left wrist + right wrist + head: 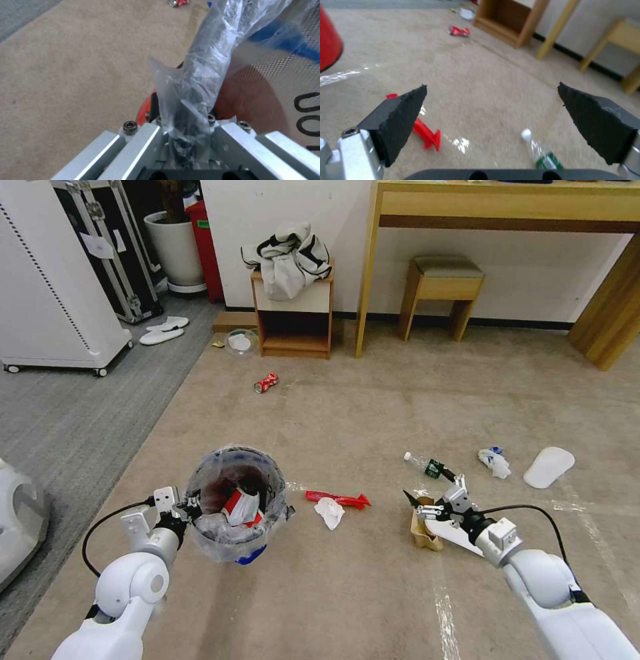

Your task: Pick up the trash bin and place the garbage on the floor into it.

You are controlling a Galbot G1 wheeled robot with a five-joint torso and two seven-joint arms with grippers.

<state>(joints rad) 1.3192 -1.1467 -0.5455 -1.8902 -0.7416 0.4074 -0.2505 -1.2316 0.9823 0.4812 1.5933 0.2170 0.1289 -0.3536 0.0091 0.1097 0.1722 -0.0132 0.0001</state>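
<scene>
Even indoor light, soft shadows; wrist views blurred, edges bowed.

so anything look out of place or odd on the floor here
Yes. Litter is scattered over the beige carpet: a crushed red can, a red wrapper beside a white tissue, and a green-label bottle lying flat. The left tool grips the trash bin by its bag-lined rim.

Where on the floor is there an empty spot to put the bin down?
Bare carpet lies between the crushed can, the red wrapper and the bottle. It is crowded around the open right gripper: carton, bottle and tissue. The left gripper holds the trash bin.
</scene>
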